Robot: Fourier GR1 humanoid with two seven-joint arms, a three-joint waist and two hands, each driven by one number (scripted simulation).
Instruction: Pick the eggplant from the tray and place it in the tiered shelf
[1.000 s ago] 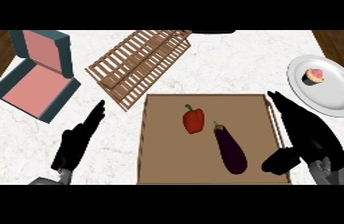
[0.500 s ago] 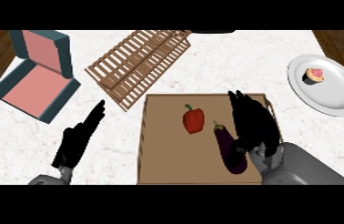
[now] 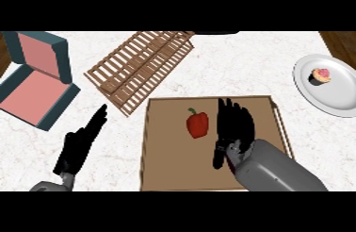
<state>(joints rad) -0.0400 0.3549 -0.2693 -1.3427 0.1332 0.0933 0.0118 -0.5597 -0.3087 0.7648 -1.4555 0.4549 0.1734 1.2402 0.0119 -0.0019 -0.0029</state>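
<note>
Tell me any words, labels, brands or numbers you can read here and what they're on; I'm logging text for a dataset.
None: no readable text anywhere in the head view.
The tray, red pepper, slatted shelf, teal box and plate all show plain surfaces.
The eggplant is mostly hidden under the right hand.

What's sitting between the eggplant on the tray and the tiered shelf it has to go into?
The red pepper lies on the tray, roughly between the eggplant, mostly hidden under the right hand, and the tiered shelf up-left. Beyond the tray rim, only bare counter shows.
</note>
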